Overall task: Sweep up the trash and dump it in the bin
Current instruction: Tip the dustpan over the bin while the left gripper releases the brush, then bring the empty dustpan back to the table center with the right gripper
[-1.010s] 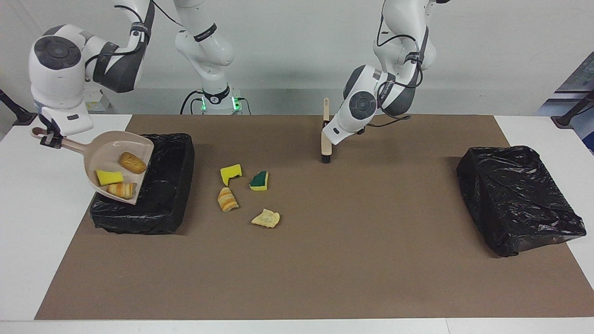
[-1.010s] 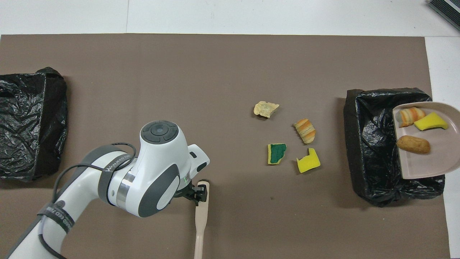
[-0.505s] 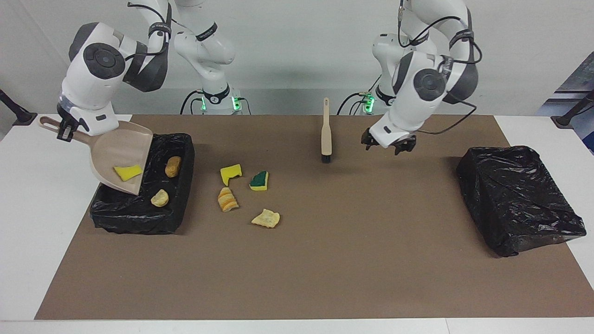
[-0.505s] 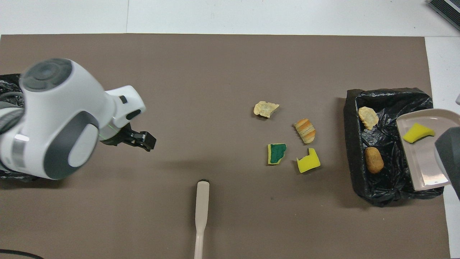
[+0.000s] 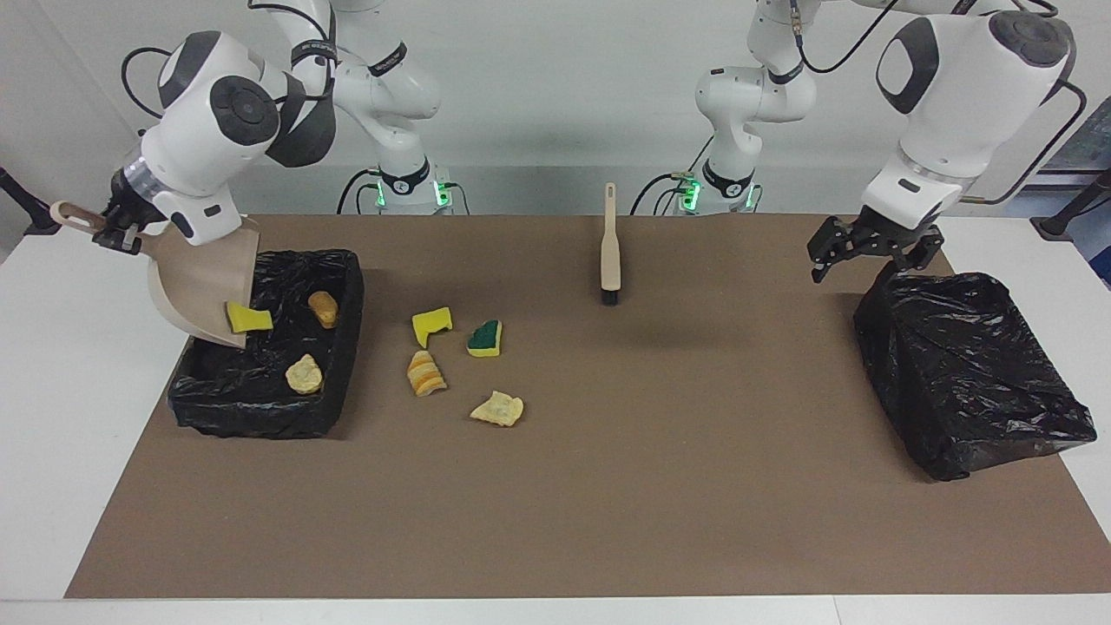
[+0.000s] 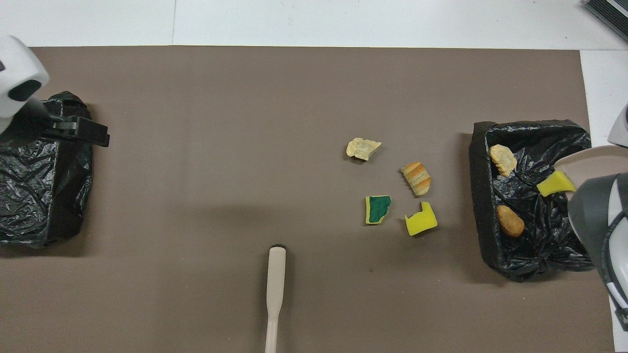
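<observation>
My right gripper [image 5: 115, 233] is shut on the handle of the beige dustpan [image 5: 201, 291], which tilts steeply over the black-lined bin [image 5: 260, 408] at the right arm's end. A yellow sponge chunk [image 5: 249, 319] hangs at the pan's lip [image 6: 555, 184]. Two bread-like pieces [image 5: 323, 308] [image 5: 304, 373] lie in the bin [image 6: 483, 196]. On the mat beside the bin lie a yellow sponge [image 5: 431, 325], a green-topped sponge [image 5: 485, 338], a striped piece [image 5: 425, 373] and a tan scrap [image 5: 498, 408]. My left gripper [image 5: 868, 250] hangs open and holds nothing.
The beige brush [image 5: 610, 252] lies alone on the brown mat near the robots, bristles away from them [image 6: 274, 289]. A second black bag-covered box [image 5: 963, 373] sits at the left arm's end, under my left gripper [image 6: 100, 136]. White table borders the mat.
My left gripper let go of the brush and swung up over the black box at its end. My right arm tipped the dustpan steeper; two pieces fell into the bin, the yellow chunk slid to the lip.
</observation>
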